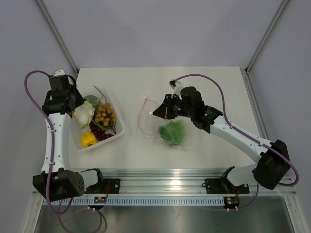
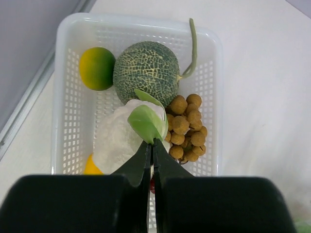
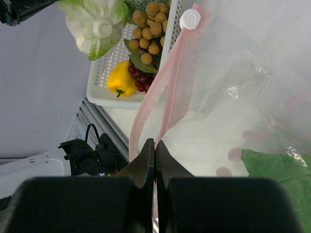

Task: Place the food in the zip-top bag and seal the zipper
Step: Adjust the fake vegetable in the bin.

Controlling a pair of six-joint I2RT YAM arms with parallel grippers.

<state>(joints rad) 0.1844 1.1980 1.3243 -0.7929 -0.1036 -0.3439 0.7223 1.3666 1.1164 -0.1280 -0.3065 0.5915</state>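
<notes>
Zip-top bag [image 1: 167,121] lies near the middle of the bench [image 1: 209,87] in the top view, with the green lettuce [image 1: 172,132] inside it and the pink zipper [image 1: 142,115] along its left edge. The right jaws sit at that mouth edge. Further left, the white tray [image 1: 119,127] holds the tan-brown balls [image 1: 104,115], the dark red grapes [image 1: 100,132] and the yellow piece [image 1: 88,140]. The left jaws are over its left side, at the pale white-green vegetable [image 1: 84,111].

From the left wrist we see the 2 left jaws clenched on a green leaf of the pale white-green vegetable [image 2: 121,136], just beside the tan-brown balls [image 2: 187,128]. A netted melon [image 2: 146,73] and a green-yellow round fruit [image 2: 97,68] lie behind it in the tray [image 2: 214,73]. We cannot tell whether the vegetable rests in the tray or hangs above it.

From the right wrist we see the 2 right jaws pinched tight on the zipper [image 3: 170,87], which runs up to a white slider [image 3: 190,19]. The clear bag [image 3: 243,97] spreads to the right, and the lettuce [image 3: 277,170] shows through it at the lower right.
</notes>
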